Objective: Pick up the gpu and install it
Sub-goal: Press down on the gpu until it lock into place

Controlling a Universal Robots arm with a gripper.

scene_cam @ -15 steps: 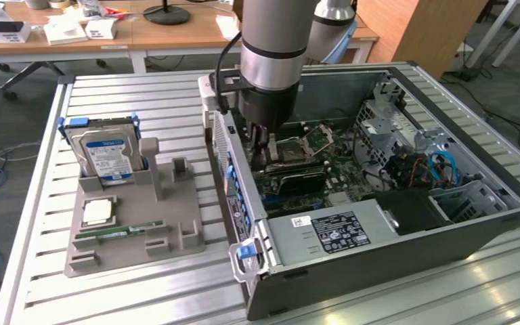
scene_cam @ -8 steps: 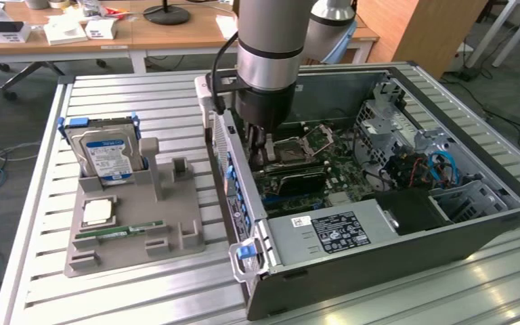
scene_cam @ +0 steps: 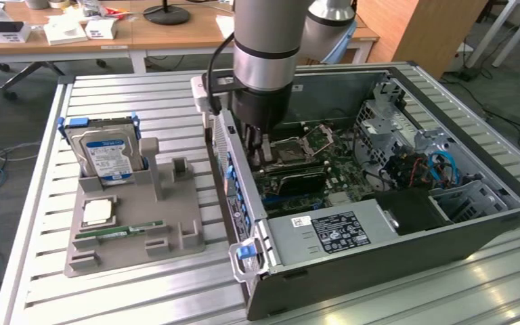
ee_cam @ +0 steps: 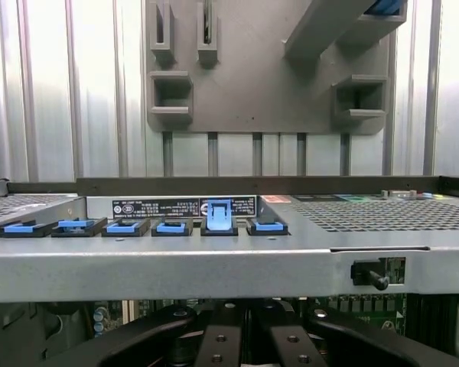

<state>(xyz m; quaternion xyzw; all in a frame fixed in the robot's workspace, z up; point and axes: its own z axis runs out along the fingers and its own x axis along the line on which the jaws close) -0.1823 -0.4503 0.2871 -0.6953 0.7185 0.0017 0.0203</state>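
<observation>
The gpu is a dark flat card standing on edge low inside the open computer case, over the motherboard's slots. My gripper reaches straight down into the case just inside its rear wall, at the card's bracket end. In the wrist view the two black fingers stand close together with a thin gap between them, beneath the case's grey rear wall. The card itself is hidden below them there.
A grey parts holder lies at the exterior view's left with a silver hard drive, a processor and a green memory stick. The power supply and drive cage crowd the case. Blue latches line the rear wall.
</observation>
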